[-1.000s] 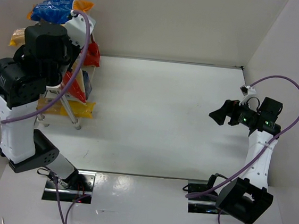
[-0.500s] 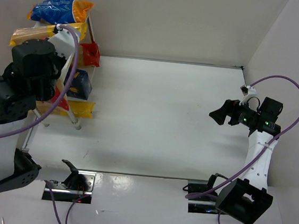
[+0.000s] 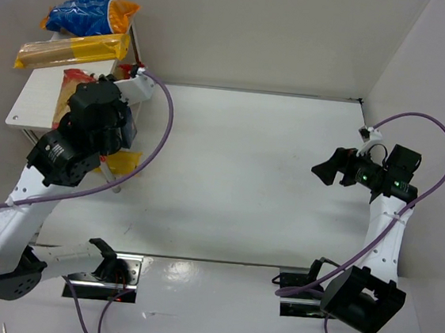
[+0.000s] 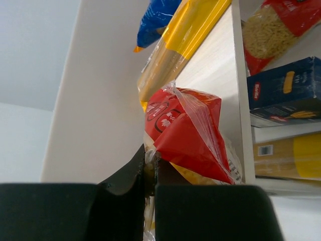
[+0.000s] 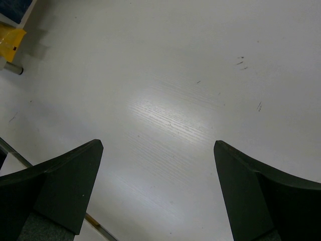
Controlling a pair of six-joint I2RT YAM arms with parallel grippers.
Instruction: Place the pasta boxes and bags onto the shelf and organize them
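Observation:
My left gripper (image 4: 149, 160) is shut on the edge of a clear pasta bag with a red label (image 4: 185, 125). In the top view this bag (image 3: 70, 87) lies over the shelf's white top board (image 3: 34, 103), with the left gripper (image 3: 82, 100) mostly hidden under its own wrist. A long yellow spaghetti bag (image 3: 72, 49) and a blue-and-orange bag (image 3: 87, 13) lie at the back of the top board. My right gripper (image 3: 327, 171) is open and empty above the bare table, and its jaws stand wide apart in the right wrist view (image 5: 158, 150).
Lower tiers hold a red-labelled pasta bag (image 4: 281, 30), a blue box (image 4: 286, 90) and a yellow spaghetti pack (image 4: 291, 155). The yellow pack (image 3: 124, 160) sticks out at the shelf's front. White walls close in the table at the back and right.
My left arm has moved down a little over the shelf. The red-labelled bag now shows on the top board. The right arm has not moved.

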